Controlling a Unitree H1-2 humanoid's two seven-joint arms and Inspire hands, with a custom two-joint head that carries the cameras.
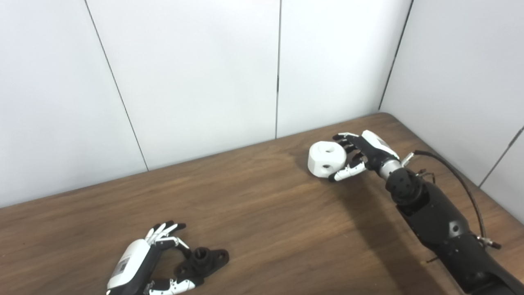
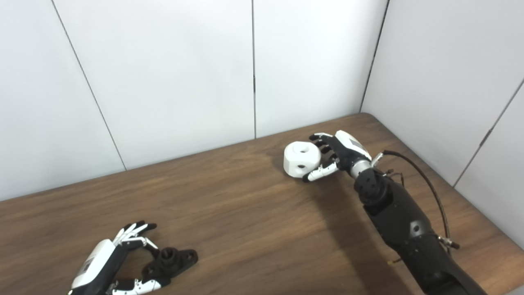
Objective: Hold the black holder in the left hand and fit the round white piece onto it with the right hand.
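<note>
**Left hand around the holder, right hand reaching, nothing picked up yet**

Nearest the camera, down at about 7 o'clock, the left hand (image 1: 141, 262) is curled around the black holder (image 1: 202, 261). Its fingers (image 1: 163, 230) arch over the top and the thumb (image 1: 176, 284) comes in from below, so they're spread into a loose C with the holder sitting in the gap. Looks like the thumb tip is touching the holder's near edge, but I can't tell whether it's a real pinch. The holder seems to be flat on the table (image 1: 262, 213), with its stubby collar pointing up.

Moving right, the middle of the wood is bare. Then at roughly 2 o'clock, well apart from the holder, there's the round white piece (image 1: 326, 159) with the right hand (image 1: 362, 153) open around its right side, fingers over the top and thumb underneath. That hand still looks open, and the piece may be tipped a little off the table, though I couldn't say for sure.

My take on doing this step well: let the left hand close firmly on the holder's flange and leave the collar exposed, and get the right hand's grip settled before lifting, keeping fingers off the holes in the white piece so the bore stays free to line up.

Containers: none in view, so nothing to report inside anything.
</note>
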